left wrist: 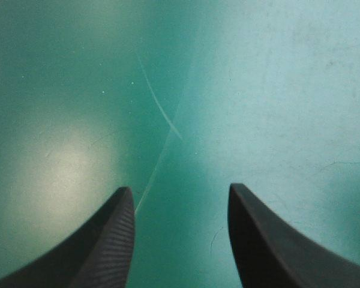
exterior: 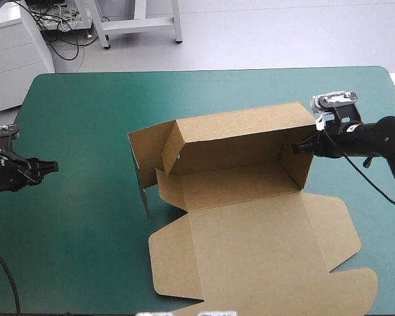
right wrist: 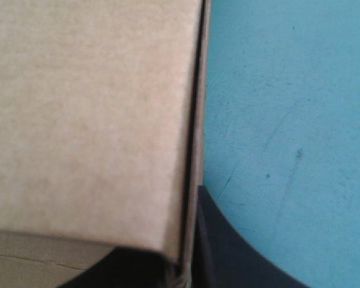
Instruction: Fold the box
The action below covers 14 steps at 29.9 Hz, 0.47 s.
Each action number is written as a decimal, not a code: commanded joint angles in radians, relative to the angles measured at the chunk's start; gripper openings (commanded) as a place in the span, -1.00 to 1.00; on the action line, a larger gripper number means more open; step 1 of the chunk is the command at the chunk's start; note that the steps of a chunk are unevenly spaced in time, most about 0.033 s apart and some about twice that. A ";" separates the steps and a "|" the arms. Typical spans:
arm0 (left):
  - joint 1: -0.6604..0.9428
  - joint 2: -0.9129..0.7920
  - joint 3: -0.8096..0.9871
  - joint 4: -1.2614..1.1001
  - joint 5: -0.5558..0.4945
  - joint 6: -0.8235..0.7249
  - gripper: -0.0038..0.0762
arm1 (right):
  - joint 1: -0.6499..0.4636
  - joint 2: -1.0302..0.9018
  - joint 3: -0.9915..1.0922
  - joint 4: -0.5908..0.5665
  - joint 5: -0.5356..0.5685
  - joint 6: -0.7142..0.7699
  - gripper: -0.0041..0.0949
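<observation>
The brown box sits in the middle of the teal-green table, with its back and side walls up and its lid lying flat. The right gripper pinches the box's right wall. The left gripper is near the table's left edge, with its fingers wide apart

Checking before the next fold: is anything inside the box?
Only bare brown floor shows inside the box, with the right gripper pinching its right wall. The far left corner, behind an angled flap, is hidden.
</observation>
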 commanded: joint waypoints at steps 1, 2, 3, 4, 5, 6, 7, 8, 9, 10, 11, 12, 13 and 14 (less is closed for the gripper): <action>0.002 -0.026 -0.023 -0.021 -0.035 0.000 -0.02 | 0.001 0.023 -0.118 0.003 0.088 0.071 -0.96; 0.002 -0.026 -0.023 -0.021 -0.035 0.005 -0.02 | 0.001 0.044 -0.145 -0.004 0.124 0.081 -0.96; 0.002 -0.026 -0.023 -0.024 -0.035 0.009 -0.02 | 0.001 0.061 -0.167 -0.009 0.159 0.083 -0.96; 0.002 -0.026 -0.023 -0.026 -0.035 0.008 -0.02 | 0.001 0.082 -0.193 -0.016 0.191 0.094 -0.96; 0.002 -0.026 -0.023 -0.026 -0.035 0.011 -0.02 | 0.001 0.103 -0.219 -0.025 0.221 0.105 -0.96; 0.002 -0.026 -0.023 -0.028 -0.035 0.011 -0.02 | 0.001 0.124 -0.246 -0.034 0.247 0.118 -0.96; 0.002 -0.026 -0.023 -0.033 -0.035 0.011 -0.02 | 0.001 0.145 -0.268 -0.041 0.266 0.120 -0.96; 0.002 -0.026 -0.023 -0.035 -0.035 0.015 -0.02 | 0.001 0.165 -0.294 -0.041 0.287 0.122 -0.96; 0.002 -0.026 -0.023 -0.035 -0.035 0.017 -0.02 | 0.001 0.184 -0.320 -0.043 0.309 0.130 -0.96; 0.002 -0.026 -0.023 -0.037 -0.035 0.017 -0.02 | 0.001 0.199 -0.347 -0.050 0.327 0.138 -0.96; 0.002 -0.026 -0.023 -0.039 -0.035 0.018 -0.02 | 0.001 0.218 -0.376 -0.061 0.352 0.152 -0.96; 0.002 -0.026 -0.023 -0.041 -0.035 0.018 -0.02 | 0.001 0.236 -0.401 -0.078 0.363 0.171 -0.96; 0.002 -0.026 -0.023 -0.044 -0.035 0.022 -0.02 | 0.001 0.247 -0.416 -0.090 0.363 0.185 -0.96; 0.002 -0.026 -0.023 -0.047 -0.035 0.027 -0.02 | 0.001 0.260 -0.432 -0.102 0.363 0.198 -0.96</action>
